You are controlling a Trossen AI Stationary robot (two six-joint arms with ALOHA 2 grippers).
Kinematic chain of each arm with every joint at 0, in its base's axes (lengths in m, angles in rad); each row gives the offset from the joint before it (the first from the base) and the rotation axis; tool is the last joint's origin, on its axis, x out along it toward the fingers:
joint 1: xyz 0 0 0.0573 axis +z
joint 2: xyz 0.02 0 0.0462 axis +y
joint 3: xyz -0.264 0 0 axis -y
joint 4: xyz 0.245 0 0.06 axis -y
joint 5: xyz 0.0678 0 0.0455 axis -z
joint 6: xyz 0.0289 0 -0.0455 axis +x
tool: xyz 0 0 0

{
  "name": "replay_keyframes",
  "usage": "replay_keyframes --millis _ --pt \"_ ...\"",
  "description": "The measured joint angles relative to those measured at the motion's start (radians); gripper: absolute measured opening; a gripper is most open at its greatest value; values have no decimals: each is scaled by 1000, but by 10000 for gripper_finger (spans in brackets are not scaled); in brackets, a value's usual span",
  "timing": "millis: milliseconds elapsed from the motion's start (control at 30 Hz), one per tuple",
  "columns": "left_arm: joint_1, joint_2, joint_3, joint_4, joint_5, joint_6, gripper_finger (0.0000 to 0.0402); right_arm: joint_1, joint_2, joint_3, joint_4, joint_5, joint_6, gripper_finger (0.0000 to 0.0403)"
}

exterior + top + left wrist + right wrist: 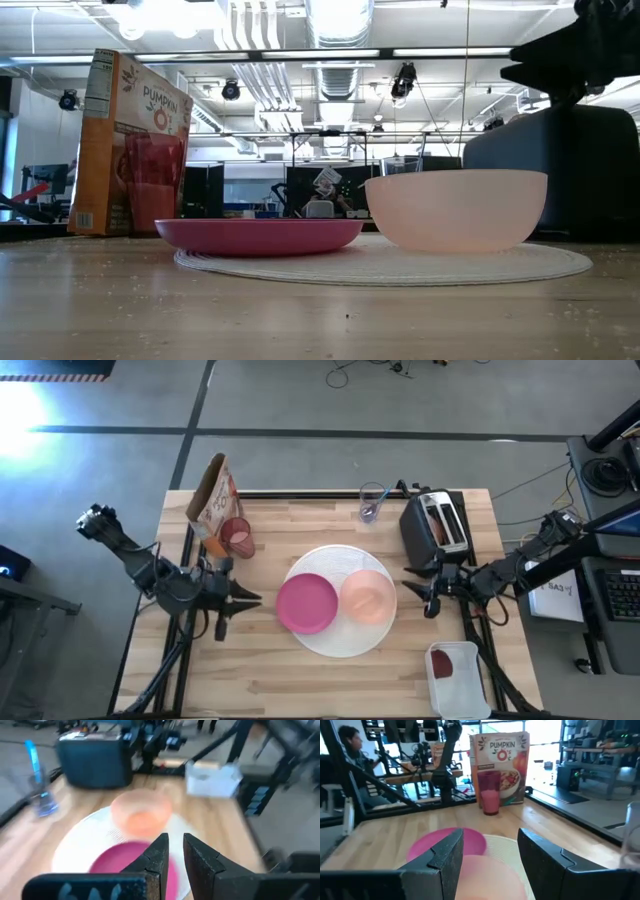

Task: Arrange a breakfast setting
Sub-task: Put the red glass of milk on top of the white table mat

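At frame centre, the white placemat (345, 635) carries the magenta plate (306, 603) and peach bowl (368, 598); left end effector (255, 598) narrow, right end effector (407, 586) wide, both empty

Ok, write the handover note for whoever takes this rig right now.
Left gripper: nearly shut, empty, beside the magenta plate.
Right gripper: open, empty, beside the peach bowl.
Done: magenta plate and peach bowl sit side by side on the white placemat.
Left: pink cup stands by the cereal box; teal-handled spoon stands in a clear glass at the table's far edge. Both need placing.
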Motion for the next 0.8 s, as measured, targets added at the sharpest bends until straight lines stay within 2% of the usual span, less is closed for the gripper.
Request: replay_keyframes --millis 67,200,300,500,667,800 --pt "3 5 45 -155 -41 -45 41 0 0 5 1 1 -4 178" --pt "51 13 117 -530 -66 -256 41 0 0 7 3 4 12 178" --pt "106 9 149 -692 -55 -323 41 0 0 7 3 2 8 178" --pt "222 -6 147 -723 73 -225 41 0 0 7 2 2 4 178" --pt "333 22 139 -715 138 -237 41 0 0 7 3 1 5 178" --pt "380 62 138 -720 173 -244 41 0 0 7 3 -1 6 178"
